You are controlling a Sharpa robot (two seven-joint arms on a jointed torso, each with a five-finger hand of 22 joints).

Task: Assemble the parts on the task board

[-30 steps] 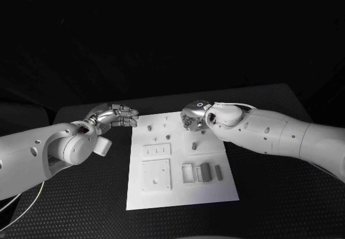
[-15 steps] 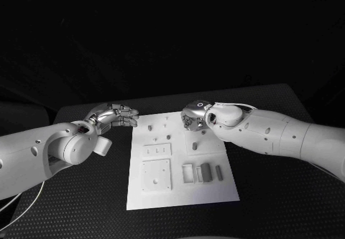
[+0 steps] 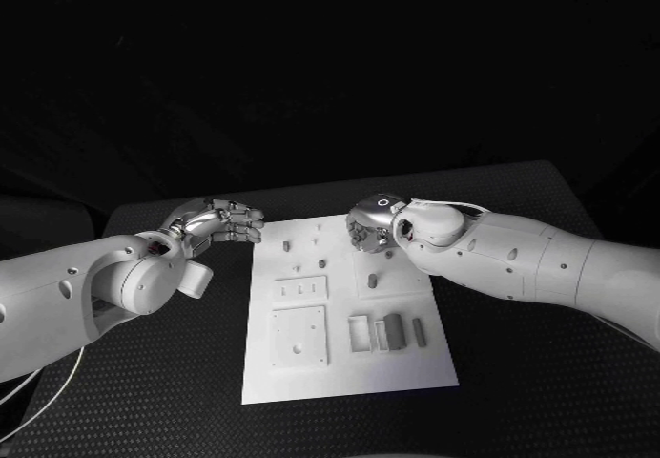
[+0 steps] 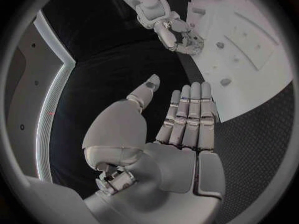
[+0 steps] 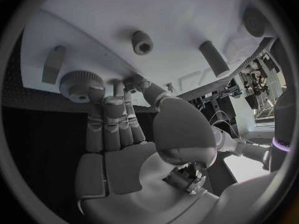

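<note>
Head view shows the flat white task board [image 3: 344, 324] mid-table. The silver right hand [image 3: 369, 221], fingers curled, reaches at its 12 o'clock edge near a round ridged grey part [image 5: 81, 85], holding nothing seen. The silver left hand [image 3: 220, 222] waits at 10 o'clock, fingers straight together, empty. Next it likely must pinch that part.

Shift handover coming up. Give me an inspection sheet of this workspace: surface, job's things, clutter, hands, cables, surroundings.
Surface: black textured table.
Job's things: white task board lies at mid-table; grey parts grouped on its near right area, small pegs standing further back, a knurled round part near the far edge.
Clutter: nothing seen.
Hands: left hand beside the board's far left corner, off the board, fingers straight together, holding nothing visible. Right hand over the board's far edge, fingertips beside the knurled part; contact cannot be told.
Cables: thin white cable at the right wrist.
Surroundings: dark.
</note>
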